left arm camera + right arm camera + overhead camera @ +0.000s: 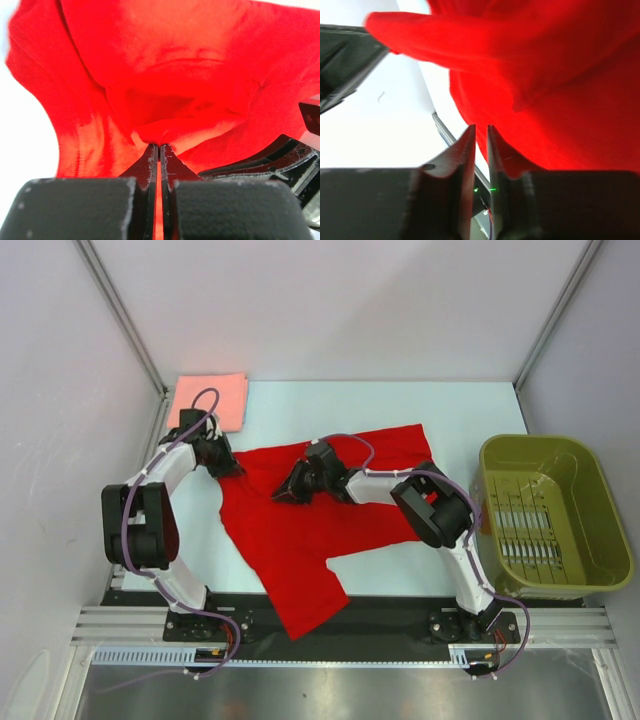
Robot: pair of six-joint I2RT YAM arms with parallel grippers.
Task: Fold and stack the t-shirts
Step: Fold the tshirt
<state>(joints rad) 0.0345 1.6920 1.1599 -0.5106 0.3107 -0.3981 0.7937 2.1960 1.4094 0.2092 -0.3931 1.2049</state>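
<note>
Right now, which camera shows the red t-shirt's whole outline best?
Top external: nearly the whole red t-shirt shows, spread out. The left wrist view shows only bunched cloth pinched in the left pincer; the right wrist view shows only a close fold.

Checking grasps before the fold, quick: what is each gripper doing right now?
Left gripper: closed, pinching the bright red short-sleeved cloth t-shirt.
Right gripper: jaws nearly together beside the red t-shirt; whether it grips cannot be told.

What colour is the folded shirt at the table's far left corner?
The folded shirt is salmon pink, clearest in the top view.
</note>
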